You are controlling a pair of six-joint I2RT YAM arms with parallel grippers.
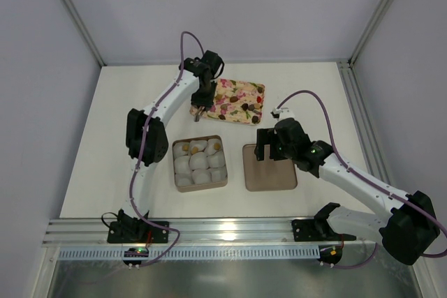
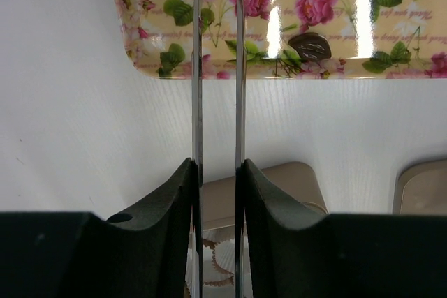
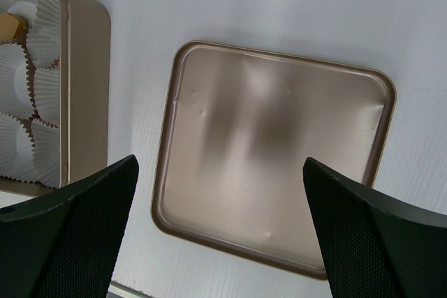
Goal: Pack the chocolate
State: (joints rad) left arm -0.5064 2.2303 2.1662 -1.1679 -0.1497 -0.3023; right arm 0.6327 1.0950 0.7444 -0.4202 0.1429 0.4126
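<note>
Top external: round tan chocolate [image 1: 215, 146] sits in three of the white paper cups [image 1: 200, 161] filling the box [image 1: 174, 167]. Left wrist: glossy dark pieces lie on the floral tray [image 2: 154, 33]; the left jaws are narrowly parted, and whether they grip anything is impossible to tell. Right wrist: the right jaws are wide open over the lid [image 3: 272, 151].

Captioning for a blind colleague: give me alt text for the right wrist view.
An empty shallow square tan metal lid lies on the white table, framed between the two black fingers of the open right pincer above it. At the left edge, part of a matching square tan box holds white crinkled paper cups, one with a tan-gold chocolate piece.
</note>
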